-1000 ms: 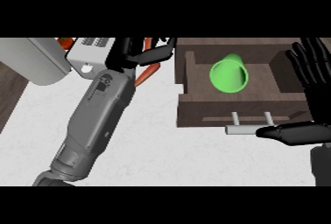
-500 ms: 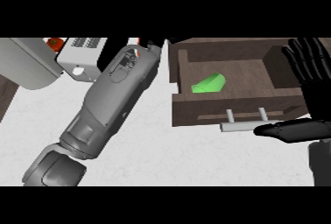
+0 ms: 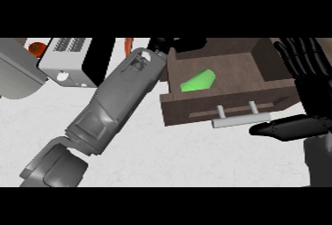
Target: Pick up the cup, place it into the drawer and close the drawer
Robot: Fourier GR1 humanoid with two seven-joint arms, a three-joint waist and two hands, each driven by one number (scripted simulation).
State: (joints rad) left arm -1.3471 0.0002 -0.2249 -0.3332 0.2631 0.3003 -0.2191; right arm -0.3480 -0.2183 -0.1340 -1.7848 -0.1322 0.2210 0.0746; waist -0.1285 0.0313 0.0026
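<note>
We see a counter (image 3: pixel 194 154) with a pale top, white with light grey marks. At its upper left part stands a white box-shaped appliance (image 3: pixel 65 61) with a slotted top. Just beside it, at the left edge of the view, lies a grey rounded object (image 3: pixel 16 74), and a small orange thing (image 3: pixel 37 46) shows between the two; what it is we cannot tell. At the upper right there is an open drawer (image 3: pixel 194 110) of dark wood with a pale handle (image 3: pixel 241 119) on its front. Inside, a green cup (image 3: pixel 199 81) lies on the drawer's floor, near the left wall.
</note>
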